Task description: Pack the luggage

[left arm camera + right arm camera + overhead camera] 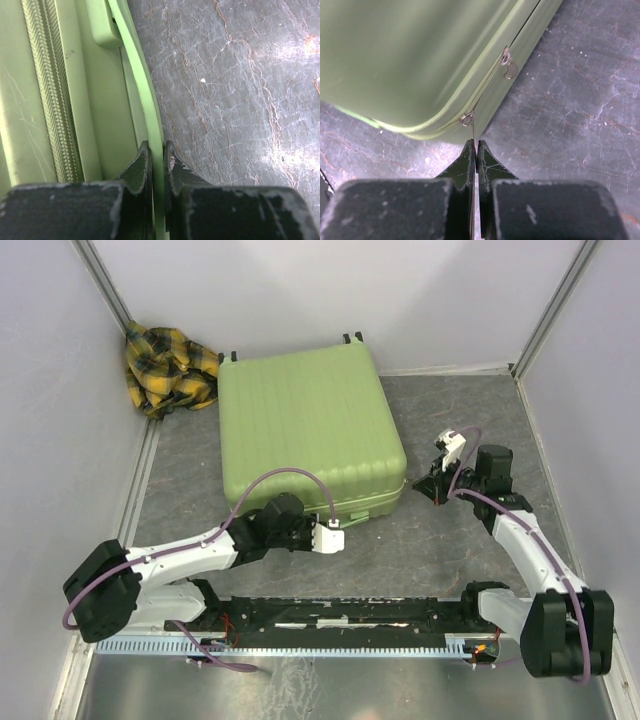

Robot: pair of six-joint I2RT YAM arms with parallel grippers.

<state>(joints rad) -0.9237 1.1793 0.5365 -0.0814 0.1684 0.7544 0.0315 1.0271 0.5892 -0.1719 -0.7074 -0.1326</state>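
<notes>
Luggage [305, 425]: lime-green ribbed hard shell, laid flat with the lid down in the upper middle of the top view, on the grey marbled bench [470, 405]. Small black wheels can be seen along the far edge.
Left gripper [157, 150]: parked at the near edge of the shell, lower centre of the top view. The fingers are almost pressed together, with the thin green handle [147, 95] pinched between them.
Zipper [50, 95]: seen running down the left side of the left wrist view, teeth meshed in the stretch that shows.
Right gripper [476, 147]: placed just off the near right corner of the shell, right of centre in the top view. The fingers are squeezed together on a thin metal zipper pull [472, 131], which is hung off a slider at the rounded corner.
Second slider [509, 67]: spotted further along the seam, upper right of the right wrist view, tab lying against the side.
Plaid cloth [165, 370]: yellow and black, bunched up in the upper left corner, just beside the shell.
</notes>
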